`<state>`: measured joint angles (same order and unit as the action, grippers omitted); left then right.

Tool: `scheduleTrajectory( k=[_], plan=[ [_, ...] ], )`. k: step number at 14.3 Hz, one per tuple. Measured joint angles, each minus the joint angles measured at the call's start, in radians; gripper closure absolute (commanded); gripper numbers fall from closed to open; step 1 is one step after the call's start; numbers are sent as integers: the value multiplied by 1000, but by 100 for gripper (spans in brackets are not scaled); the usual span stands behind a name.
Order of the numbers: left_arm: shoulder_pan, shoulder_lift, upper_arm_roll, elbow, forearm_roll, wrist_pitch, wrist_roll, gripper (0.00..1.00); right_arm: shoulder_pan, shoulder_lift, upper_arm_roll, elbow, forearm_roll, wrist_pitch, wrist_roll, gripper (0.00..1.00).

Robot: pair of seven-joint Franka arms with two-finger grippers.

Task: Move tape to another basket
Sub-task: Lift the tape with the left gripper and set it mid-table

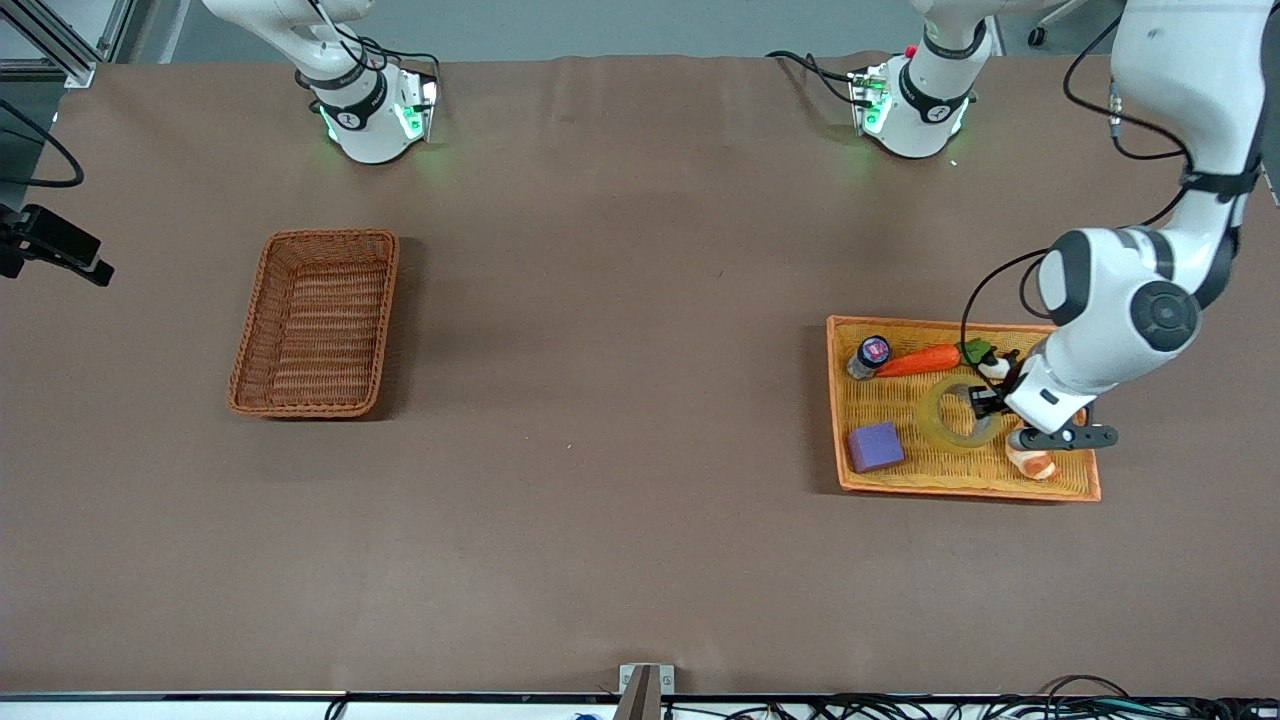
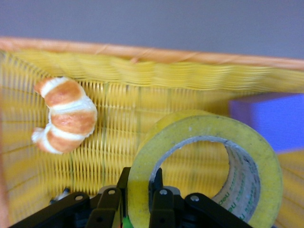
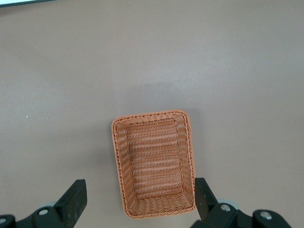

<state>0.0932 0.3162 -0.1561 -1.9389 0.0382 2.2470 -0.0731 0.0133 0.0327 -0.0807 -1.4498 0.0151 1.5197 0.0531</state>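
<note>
The tape [image 1: 932, 420], a thick yellowish ring with a grey core, is held up above the flat yellow-orange woven tray [image 1: 940, 325] at the left arm's end of the table. My left gripper [image 1: 985, 402] is above that tray. In the left wrist view the tape [image 2: 204, 128] fills the foreground, and my left gripper [image 2: 138, 183] is shut on its wall, one finger inside the ring and one outside. The reddish-brown basket [image 1: 315, 322] stands at the right arm's end with nothing in it. My right gripper [image 3: 140, 197] hangs open high over the basket [image 3: 154, 161].
The tray holds a croissant [image 1: 1035, 462], a purple block [image 1: 875, 446], a carrot [image 1: 920, 360] and a small bottle [image 1: 870, 355]. My right gripper [image 1: 50, 245] juts in at the right arm's end of the table.
</note>
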Motion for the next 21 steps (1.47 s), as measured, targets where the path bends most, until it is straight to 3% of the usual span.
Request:
scheduleTrajectory(
  k=[3,6,11,18,20,21],
  plan=[
    [-17,-34,-108,153,0,-207,-144,100,0,0,0,0,0,0,0,0],
    [-114,-7,-178,209,0,-235,-387,100,0,2,0,0,0,0,0,0],
    [-345,154,-182,326,0,-232,-748,100,0,7,0,0,0,0,-14,0],
    [-579,412,-175,496,0,-122,-996,100,0,17,0,0,0,0,-57,0],
    [-623,453,-157,501,0,-64,-1023,93,0,17,0,0,0,0,-58,0],
    [-649,468,-134,502,0,-52,-1025,83,0,17,0,0,0,0,-59,0]
  ],
)
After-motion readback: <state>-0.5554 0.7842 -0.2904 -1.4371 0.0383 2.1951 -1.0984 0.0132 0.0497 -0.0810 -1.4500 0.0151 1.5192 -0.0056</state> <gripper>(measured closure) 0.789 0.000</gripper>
